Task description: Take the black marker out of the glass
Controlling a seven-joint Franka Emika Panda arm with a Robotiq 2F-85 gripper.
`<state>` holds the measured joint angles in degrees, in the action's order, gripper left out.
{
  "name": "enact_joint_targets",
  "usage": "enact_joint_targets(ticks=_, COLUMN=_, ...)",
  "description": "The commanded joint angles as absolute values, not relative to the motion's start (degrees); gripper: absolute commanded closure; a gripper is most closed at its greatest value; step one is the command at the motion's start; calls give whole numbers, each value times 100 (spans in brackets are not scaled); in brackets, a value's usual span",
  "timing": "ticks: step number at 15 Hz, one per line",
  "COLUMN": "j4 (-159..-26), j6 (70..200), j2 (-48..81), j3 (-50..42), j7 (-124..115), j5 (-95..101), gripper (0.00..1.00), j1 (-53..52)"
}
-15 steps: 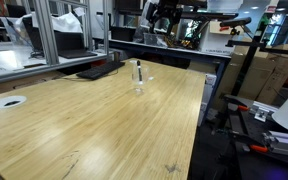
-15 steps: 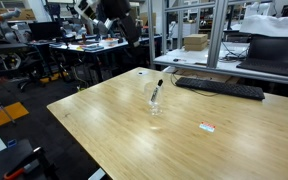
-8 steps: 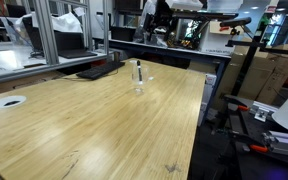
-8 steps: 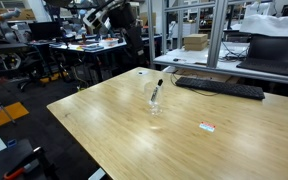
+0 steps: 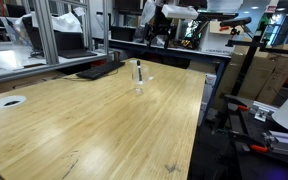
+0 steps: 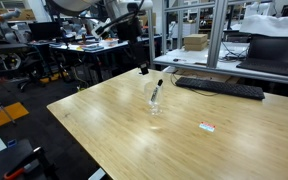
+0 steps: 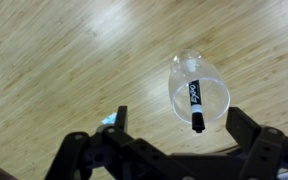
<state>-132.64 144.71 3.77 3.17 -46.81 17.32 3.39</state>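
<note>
Marker (image 5: pixel 138 70) stands in the glass (image 5: pixel 138 82) in an exterior view, its top showing above the rim. That is the part you could pinch without touching the glass. The glass sits on the desk (image 5: pixel 94 130) well in from every edge, so there is room all round it. The arm (image 5: pixel 172 12) hangs high beyond the glass, well apart from it. The jaws are too small here to read.

In an exterior view the marker (image 6: pixel 159 88) leans against the rim of the glass (image 6: pixel 156 102), propped there because the glass is much wider than it is. The arm (image 6: pixel 119 18) reaches in above the glass, its dark end near but not touching. A keyboard (image 6: pixel 219 88) lies beyond the glass and a small tag (image 6: pixel 207 126) lies on the desk beside it, both well apart from it.

The wrist view looks down into the glass (image 7: pixel 209 80). The marker (image 7: pixel 195 100) lies slantwise inside, its dark end resting at the rim nearest the jaws. The jaws are spread wide and hold nothing, with the glass just ahead of the gap between them. You look to be on the approach. Line the jaws across the marker's lean so that closing them does not knock the glass.
</note>
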Motion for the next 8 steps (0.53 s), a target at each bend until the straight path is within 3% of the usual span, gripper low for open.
enact_joint_targets(ticks=1, j4=-12653, j6=14656, j2=1217, j3=105, j7=-4068, j5=1022, gripper=0, j1=216)
enact_joint_targets(ticks=8, j4=-11754, j6=14479, j2=2172, j3=-61, j7=-3363, j5=-9, gripper=0, j1=25)
